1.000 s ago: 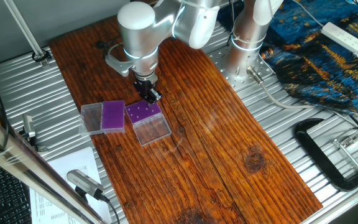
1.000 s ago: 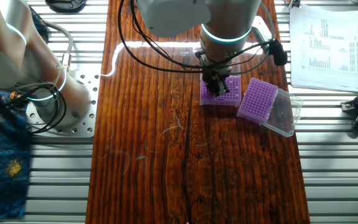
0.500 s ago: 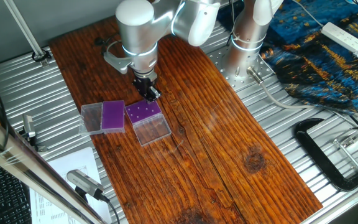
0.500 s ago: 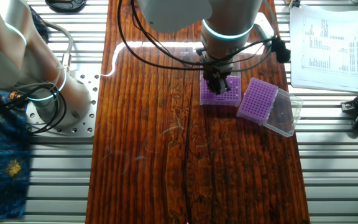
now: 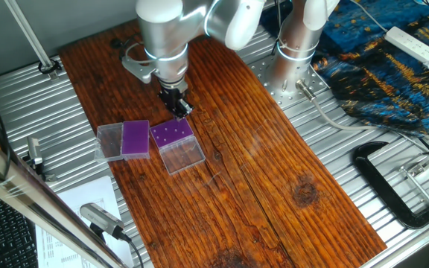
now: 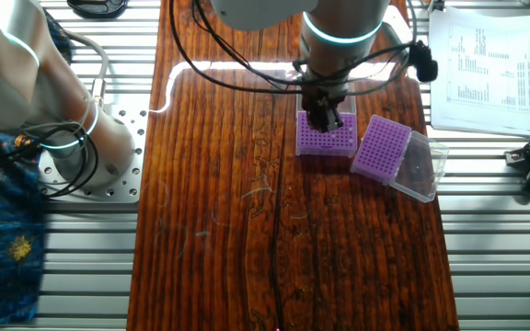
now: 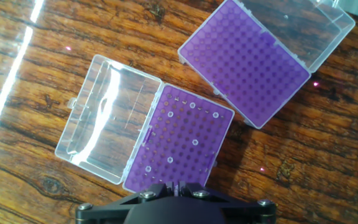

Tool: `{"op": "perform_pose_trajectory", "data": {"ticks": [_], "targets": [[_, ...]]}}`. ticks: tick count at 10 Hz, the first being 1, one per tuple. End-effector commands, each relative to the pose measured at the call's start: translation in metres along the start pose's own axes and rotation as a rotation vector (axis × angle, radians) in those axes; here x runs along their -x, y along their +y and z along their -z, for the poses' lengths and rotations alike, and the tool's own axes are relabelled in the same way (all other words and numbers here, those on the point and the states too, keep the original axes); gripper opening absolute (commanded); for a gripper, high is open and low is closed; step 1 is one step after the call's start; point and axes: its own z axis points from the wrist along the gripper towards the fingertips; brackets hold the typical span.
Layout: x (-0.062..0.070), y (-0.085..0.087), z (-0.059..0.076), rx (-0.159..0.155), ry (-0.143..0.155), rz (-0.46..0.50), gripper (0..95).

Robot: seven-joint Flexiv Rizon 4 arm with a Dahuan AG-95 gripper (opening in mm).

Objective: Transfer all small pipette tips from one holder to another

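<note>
Step in hand: picking. The hand (image 5: 179, 109) hangs over the rim of the lighter holder (image 5: 172, 134). Its fingers are pinched closed.

The small pipette tips (image 7: 194, 142) sit scattered in that holder. The darker rack (image 5: 135, 138) just beside it looks bare.

Next move, as I judge it: keep rising and move away from the holder.

Both lids lie open, and the desk (image 5: 274, 171) is bare beyond them.

Glossy grained wood table (image 7: 36, 180), clear plastic lid (image 7: 107, 127), seemingly matt purple rack (image 7: 179, 146)
</note>
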Motion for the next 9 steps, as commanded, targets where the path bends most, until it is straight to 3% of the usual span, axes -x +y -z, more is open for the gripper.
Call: {"op": "perform_pose_trajectory", "data": {"ticks": [1,6,7,9], "targets": [[0.005,-0.003,0.001,0.001,-0.002,0.001,0.0],[0.040,-0.037,0.022,0.006,0.014,0.044,0.0],[0.054,-0.053,0.028,0.006,0.018,0.090,0.0],[0.071,-0.074,0.028,0.008,0.017,0.135,0.0]]}}
